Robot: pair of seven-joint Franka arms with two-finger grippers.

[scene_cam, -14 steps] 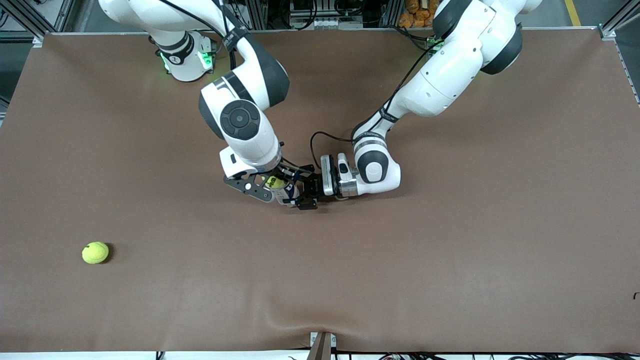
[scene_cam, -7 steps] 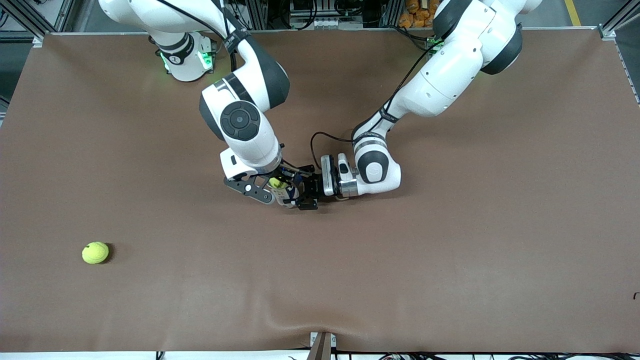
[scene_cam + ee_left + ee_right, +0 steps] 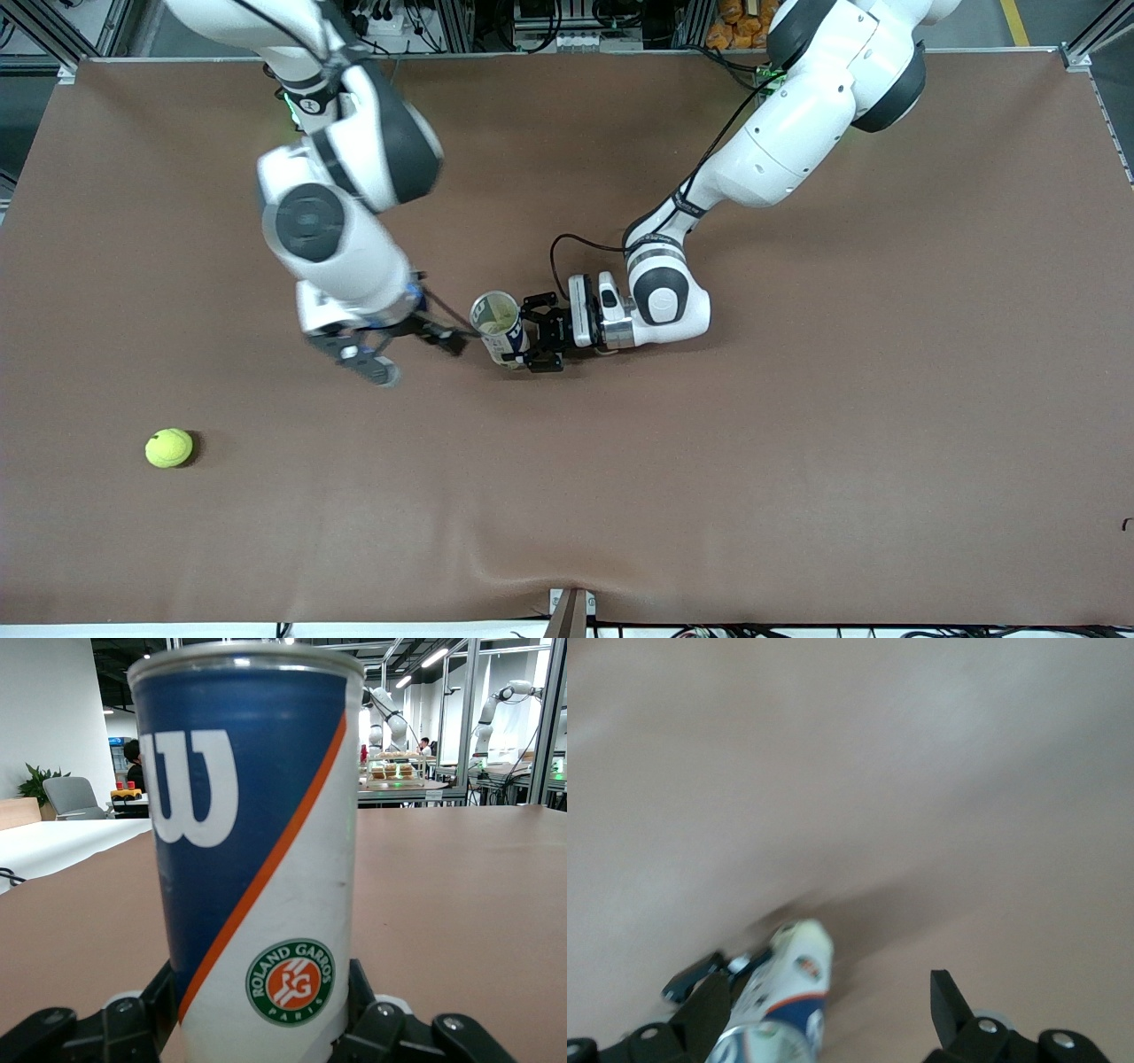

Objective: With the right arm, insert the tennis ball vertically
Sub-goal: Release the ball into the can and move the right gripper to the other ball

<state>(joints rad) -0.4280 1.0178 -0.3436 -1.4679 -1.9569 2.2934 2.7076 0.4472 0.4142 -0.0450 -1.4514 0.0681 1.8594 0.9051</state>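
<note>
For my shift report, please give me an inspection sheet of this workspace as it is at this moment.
Surface: brown table cover, a wrinkle at the edge nearest the front camera.
Job's things: tennis ball can upright, mouth open; loose tennis ball nearer the camera, toward the right arm's end.
Clutter: nothing seen.
End effectors: left end effector grips the can low on its side; right end effector open, empty, beside the can.
Cables: black cable along the left arm.
Surroundings: metal frames, lab benches.

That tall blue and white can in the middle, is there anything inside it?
Looking into the can, open at the top and held upright by the left gripper, something yellow-green shows, likely a tennis ball. Anything deeper is hidden by its wall.
</note>
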